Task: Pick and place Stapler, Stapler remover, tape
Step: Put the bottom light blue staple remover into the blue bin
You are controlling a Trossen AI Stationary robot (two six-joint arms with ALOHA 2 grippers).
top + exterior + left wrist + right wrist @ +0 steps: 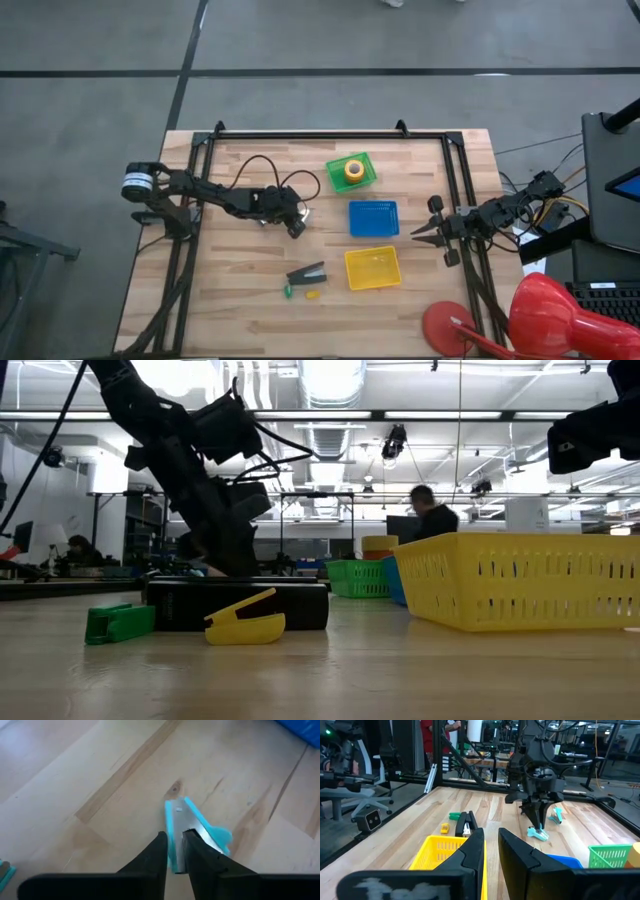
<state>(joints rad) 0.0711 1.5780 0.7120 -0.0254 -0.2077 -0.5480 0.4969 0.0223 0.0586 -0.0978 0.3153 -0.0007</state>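
Note:
The dark stapler (307,273) lies flat on the wood near the table's near edge, left of the yellow basket (372,267). The yellow-orange tape (353,170) sits inside the green basket (334,164). A small cyan staple remover (200,822) lies on the table at mid-table. My left gripper (297,228) stands over it, pointing down, shut on it. My right gripper (418,234) waits at the table's right side, level, a narrow gap between its fingers (475,850), touching nothing. My left gripper (174,845) pinches one thin arm of the cyan staple remover (170,822) between its two fingers, coming from above and pointing down. The other arm (207,827) spreads out to one side. In the right wrist view the remover's low end (539,836) seems to rest on the wood.
A blue basket (373,217) stands between the green and yellow ones. A tiny green bit (288,291) and a yellow bit (312,295) lie beside the stapler. A second small cyan piece (556,815) lies near the left gripper. People show in the room beyond the table.

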